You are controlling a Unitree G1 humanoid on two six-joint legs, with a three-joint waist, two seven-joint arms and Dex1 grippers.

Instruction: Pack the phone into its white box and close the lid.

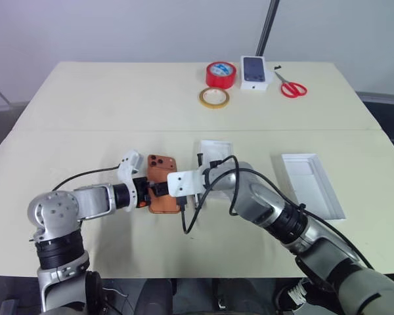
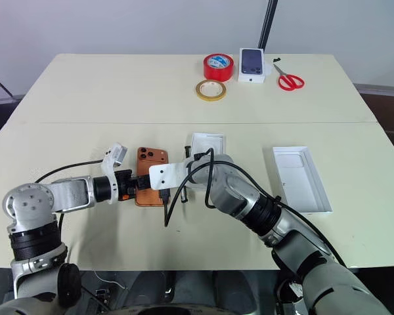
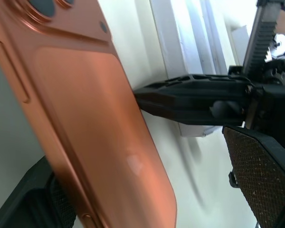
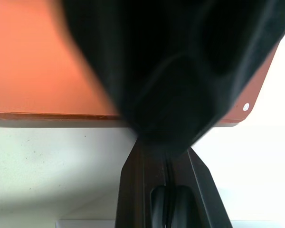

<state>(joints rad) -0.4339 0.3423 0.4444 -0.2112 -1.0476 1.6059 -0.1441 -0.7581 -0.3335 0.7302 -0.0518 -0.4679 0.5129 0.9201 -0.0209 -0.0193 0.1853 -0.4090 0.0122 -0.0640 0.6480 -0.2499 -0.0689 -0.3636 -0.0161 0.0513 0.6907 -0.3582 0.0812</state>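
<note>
The orange phone [image 1: 161, 174] lies back up on the cream table, its dark lenses at the far end. My left gripper [image 1: 150, 190] is open and straddles the phone from its left side. One finger [image 3: 35, 204] is against the phone; the other pad [image 3: 261, 180] stands clear of it. My right gripper [image 1: 182, 198] is shut, its tips at the phone's right long edge. Just behind that gripper sits the white box [image 1: 215, 149], mostly hidden. A shallow all-white shell, apparently the lid [image 1: 313, 184], lies open side up at the right.
At the table's far side are a red tape roll [image 1: 220, 73], a yellow tape ring [image 1: 213, 98], a small white box printed with a dark phone [image 1: 254, 72] and red scissors [image 1: 293, 87]. A black cable [image 1: 186, 223] loops beside the right gripper.
</note>
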